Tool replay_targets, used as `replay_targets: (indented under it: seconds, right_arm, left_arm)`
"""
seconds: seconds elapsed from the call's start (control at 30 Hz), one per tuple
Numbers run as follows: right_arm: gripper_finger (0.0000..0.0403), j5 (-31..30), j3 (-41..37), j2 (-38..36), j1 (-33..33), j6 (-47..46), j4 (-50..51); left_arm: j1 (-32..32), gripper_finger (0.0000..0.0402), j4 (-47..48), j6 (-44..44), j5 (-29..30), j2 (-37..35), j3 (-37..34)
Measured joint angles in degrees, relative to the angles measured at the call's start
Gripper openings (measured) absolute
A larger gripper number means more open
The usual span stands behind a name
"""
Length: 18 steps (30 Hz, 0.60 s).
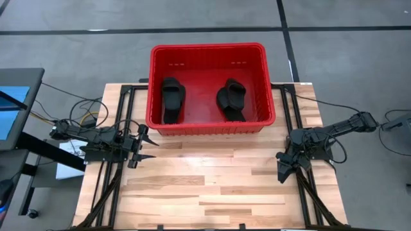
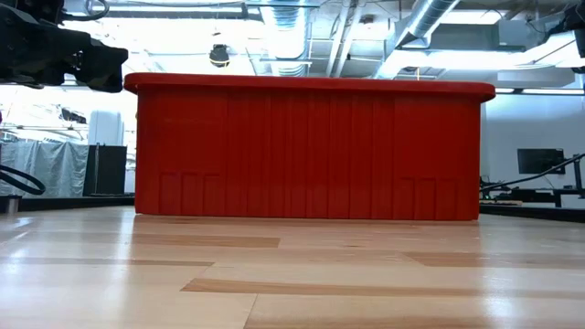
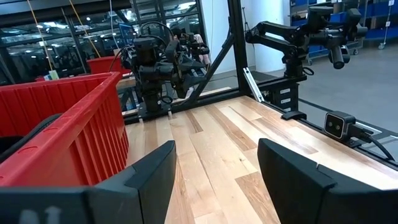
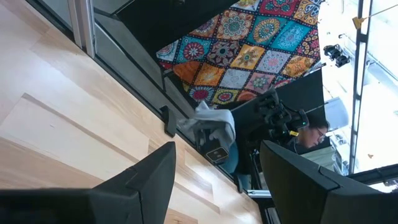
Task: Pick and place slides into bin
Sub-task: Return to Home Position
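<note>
The left fingers (image 3: pixel 152 177) stand apart with nothing between them, high over the table (image 1: pixel 212 186) near its left edge and pointing across the boards. Just beside them, on the far side, rises the front wall of the bin (image 1: pixel 209 48). Within it, well beyond those fingers, the slides (image 1: pixel 172 99) lie in two dark piles on the red floor, one nearer the left fingers and the other (image 1: pixel 232 99) nearer the right fingers (image 4: pixel 292 180). Those also stand apart and empty, near the table's right edge, clear of the bin's front corner. Past them hangs a patterned cloth (image 4: pixel 249 43), with a person (image 4: pixel 311 134) beyond.
</note>
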State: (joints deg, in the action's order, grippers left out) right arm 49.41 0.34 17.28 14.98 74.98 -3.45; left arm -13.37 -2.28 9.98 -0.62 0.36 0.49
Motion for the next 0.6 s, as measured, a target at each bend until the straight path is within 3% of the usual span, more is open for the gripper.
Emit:
replay_targets:
  seconds: [0.6]
  right_arm:
    - [0.0224, 0.0, 0.0, 0.0, 0.0, 0.0, 0.0]
  left_arm:
    - [0.0, 0.0219, 0.0, 0.3, 0.0, 0.0, 0.0]
